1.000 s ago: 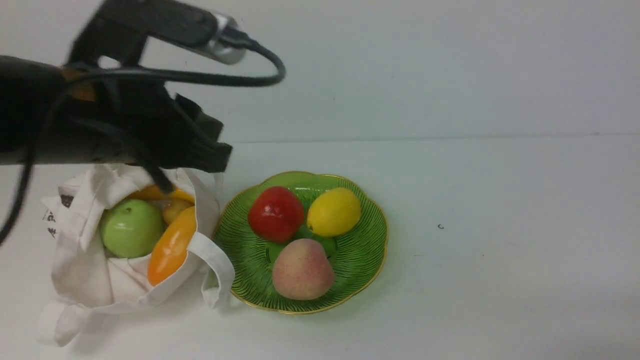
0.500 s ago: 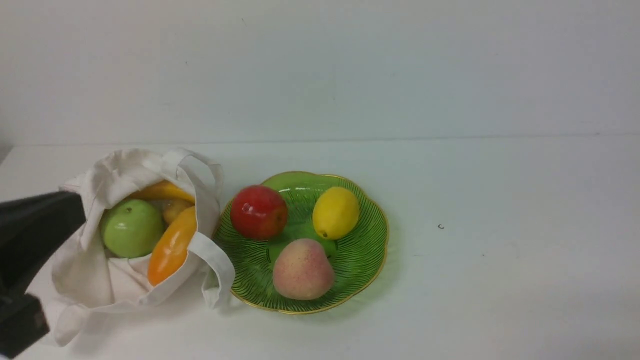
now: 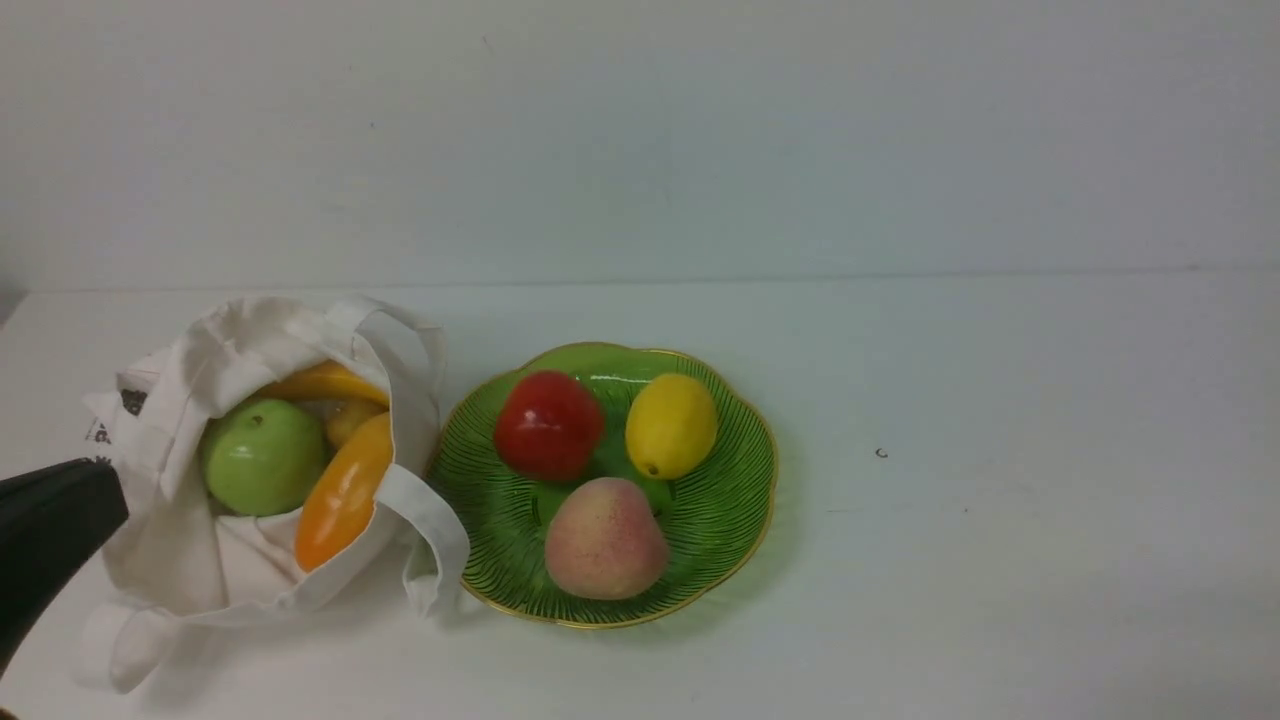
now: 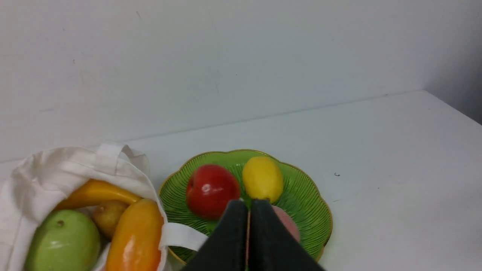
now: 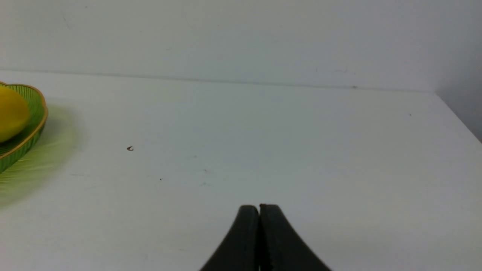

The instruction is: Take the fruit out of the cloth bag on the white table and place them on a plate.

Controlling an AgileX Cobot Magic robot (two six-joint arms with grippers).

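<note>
R end effector (image 5: 259, 207) closed, over white table (image 5: 271, 143), plate (image 5: 33, 132) w/ yellow fruit (image 5: 10, 113)

Soft, bright light is falling evenly from above. Little white spots are shining on the red apple (image 4: 211, 190) and the green apple (image 4: 64, 241). The plate (image 5: 37, 103) is throwing a pale green glow on the white table (image 5: 263, 150). Shadows are staying faint.

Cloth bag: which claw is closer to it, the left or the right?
Left. The left claw, shut, sits back on the robot's side of the cloth bag and plate; the right claw is over the white table to the right of the plate.
</note>
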